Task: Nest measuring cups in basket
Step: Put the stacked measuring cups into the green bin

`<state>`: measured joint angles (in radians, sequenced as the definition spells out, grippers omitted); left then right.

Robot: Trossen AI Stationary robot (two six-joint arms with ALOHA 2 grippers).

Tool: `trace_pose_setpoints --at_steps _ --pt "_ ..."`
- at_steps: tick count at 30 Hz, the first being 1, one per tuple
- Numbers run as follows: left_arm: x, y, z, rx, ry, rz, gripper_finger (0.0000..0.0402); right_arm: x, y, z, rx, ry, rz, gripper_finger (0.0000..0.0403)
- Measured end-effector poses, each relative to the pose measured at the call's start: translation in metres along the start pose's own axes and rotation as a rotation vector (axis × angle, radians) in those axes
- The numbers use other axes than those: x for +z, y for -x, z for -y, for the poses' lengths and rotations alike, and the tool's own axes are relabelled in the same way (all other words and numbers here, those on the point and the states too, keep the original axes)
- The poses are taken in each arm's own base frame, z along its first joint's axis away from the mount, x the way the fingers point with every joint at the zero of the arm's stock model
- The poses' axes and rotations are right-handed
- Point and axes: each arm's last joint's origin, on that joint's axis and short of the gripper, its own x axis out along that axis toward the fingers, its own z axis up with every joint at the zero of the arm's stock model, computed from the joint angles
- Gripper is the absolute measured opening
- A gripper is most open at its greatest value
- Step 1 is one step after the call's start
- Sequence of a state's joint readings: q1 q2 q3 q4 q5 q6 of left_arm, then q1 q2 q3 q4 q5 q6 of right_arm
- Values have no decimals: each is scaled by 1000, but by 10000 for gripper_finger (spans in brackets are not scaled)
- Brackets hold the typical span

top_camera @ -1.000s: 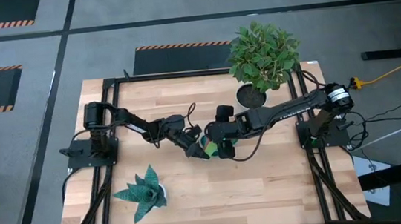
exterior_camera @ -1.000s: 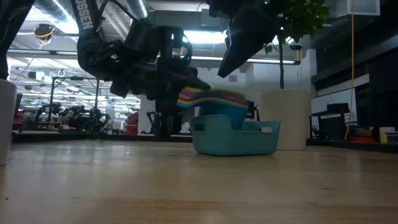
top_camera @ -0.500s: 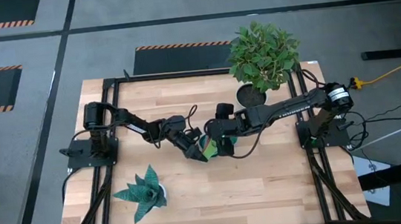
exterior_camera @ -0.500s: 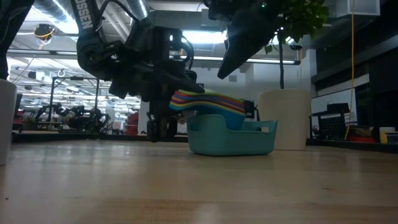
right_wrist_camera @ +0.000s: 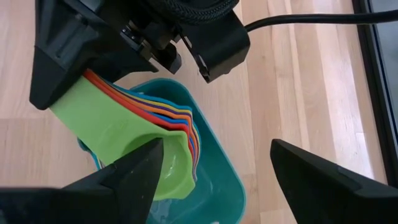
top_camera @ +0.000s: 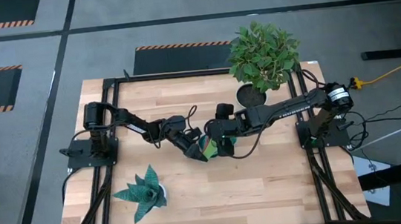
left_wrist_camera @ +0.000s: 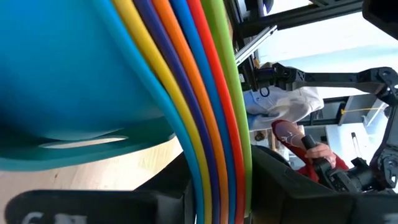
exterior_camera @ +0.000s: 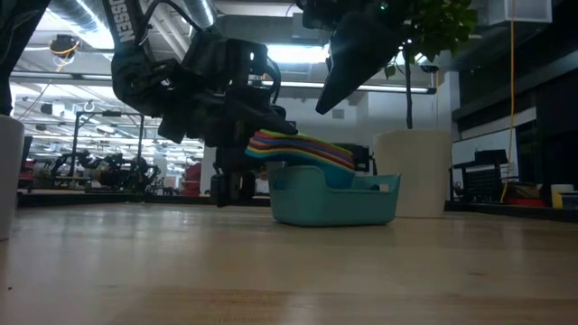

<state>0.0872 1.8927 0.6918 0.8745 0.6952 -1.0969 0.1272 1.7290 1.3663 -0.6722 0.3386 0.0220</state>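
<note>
Lowered since a second ago, the nested stack of rainbow-coloured plastic measuring cups (exterior_camera: 302, 149) now sits partly in the small teal rounded-square plastic basket (exterior_camera: 332, 199), which has slid slightly toward nine o'clock in the low view. The left gripper (top_camera: 198, 147) is clamped on the stacked flat handles, at table centre. The right gripper (top_camera: 223, 145), fingers spread wide, hovers just above the basket's three o'clock side. To finish well, level the tilted stack so the bowls seat flat, then release the handles slowly, lest the basket slide further.
</note>
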Motion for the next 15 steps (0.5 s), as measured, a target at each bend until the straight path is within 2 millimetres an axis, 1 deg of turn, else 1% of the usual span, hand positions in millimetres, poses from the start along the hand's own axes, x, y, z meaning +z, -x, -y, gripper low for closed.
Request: trace_pose_setpoints --at_steps 4,11,15 --pt "0 0 0 -4 2 -8 109 0 0 0 0 1 0 300" --pt "0 0 0 -1 21 -5 143 0 0 0 1 1 0 300" --pt "0 0 0 -1 23 -6 151 0 0 0 1 1 0 300"
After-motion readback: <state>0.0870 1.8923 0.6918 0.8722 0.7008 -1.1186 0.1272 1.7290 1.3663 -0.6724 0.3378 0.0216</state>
